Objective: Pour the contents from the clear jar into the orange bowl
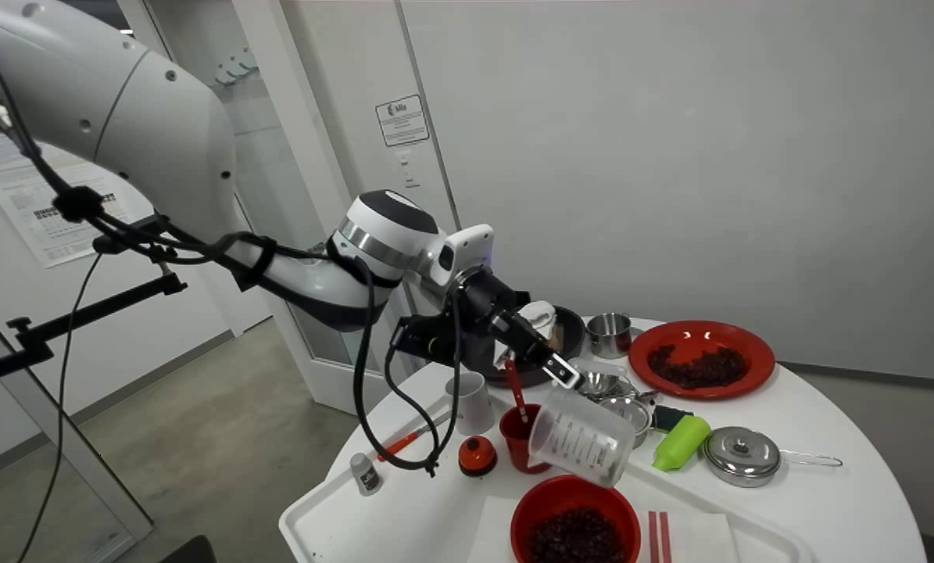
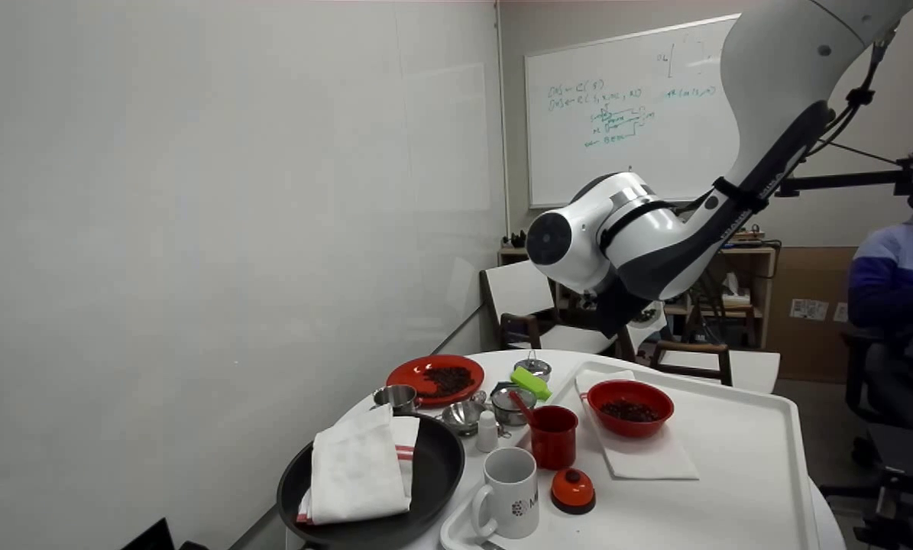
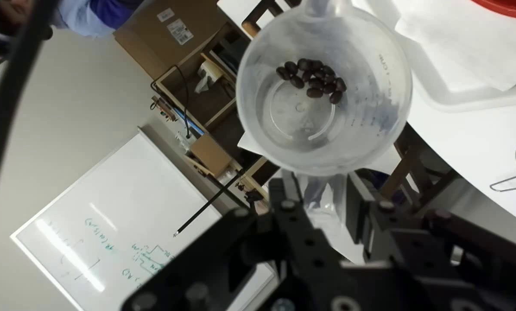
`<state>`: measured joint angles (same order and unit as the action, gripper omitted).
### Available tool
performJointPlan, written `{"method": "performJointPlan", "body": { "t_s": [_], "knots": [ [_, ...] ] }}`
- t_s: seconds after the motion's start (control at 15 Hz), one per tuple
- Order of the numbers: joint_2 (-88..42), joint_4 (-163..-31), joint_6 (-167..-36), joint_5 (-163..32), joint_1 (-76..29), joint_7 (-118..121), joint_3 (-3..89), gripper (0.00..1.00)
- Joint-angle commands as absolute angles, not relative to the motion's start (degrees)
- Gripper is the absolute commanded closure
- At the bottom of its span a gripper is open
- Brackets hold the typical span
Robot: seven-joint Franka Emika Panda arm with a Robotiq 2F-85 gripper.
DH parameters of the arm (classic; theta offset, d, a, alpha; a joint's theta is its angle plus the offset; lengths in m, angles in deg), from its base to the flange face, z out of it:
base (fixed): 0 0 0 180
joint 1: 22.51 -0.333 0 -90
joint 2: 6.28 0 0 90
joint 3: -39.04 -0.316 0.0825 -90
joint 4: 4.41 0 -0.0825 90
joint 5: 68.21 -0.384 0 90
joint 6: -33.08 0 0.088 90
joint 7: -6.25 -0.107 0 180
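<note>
The clear jar (image 1: 582,438) is a see-through measuring jug, tilted far over in the air, its mouth toward the arm. The wrist view looks into the jar (image 3: 303,123); a small heap of dark beans lies at its bottom. My gripper (image 1: 564,372) is shut on its handle, seen also in the wrist view (image 3: 321,194). The orange bowl (image 1: 693,336), wide and shallow with dark bits inside, stands at the back right; it also shows in an exterior view (image 2: 409,374). A deeper red bowl (image 1: 531,512) with dark beans lies below the jar.
A white tray (image 1: 404,520) bears the deeper bowl, a red cup (image 1: 517,438) with a utensil, a mug (image 1: 474,403) and an orange-black object (image 1: 477,455). Metal dishes (image 1: 740,455), a green bottle (image 1: 683,443) and a black pan (image 2: 442,473) stand around it.
</note>
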<state>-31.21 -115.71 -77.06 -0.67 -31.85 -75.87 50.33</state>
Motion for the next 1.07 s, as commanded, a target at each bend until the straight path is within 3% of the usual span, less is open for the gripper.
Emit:
{"method": "performJointPlan", "body": {
  "t_s": [0.0,1.0],
  "knots": [
    [-29.79,-118.58,-72.78,6.56,-30.93,-79.82,46.41,0.89],
    [-34.04,-116.66,-62.45,23.85,-26.69,-86.28,41.80,0.90]
  ]
}}
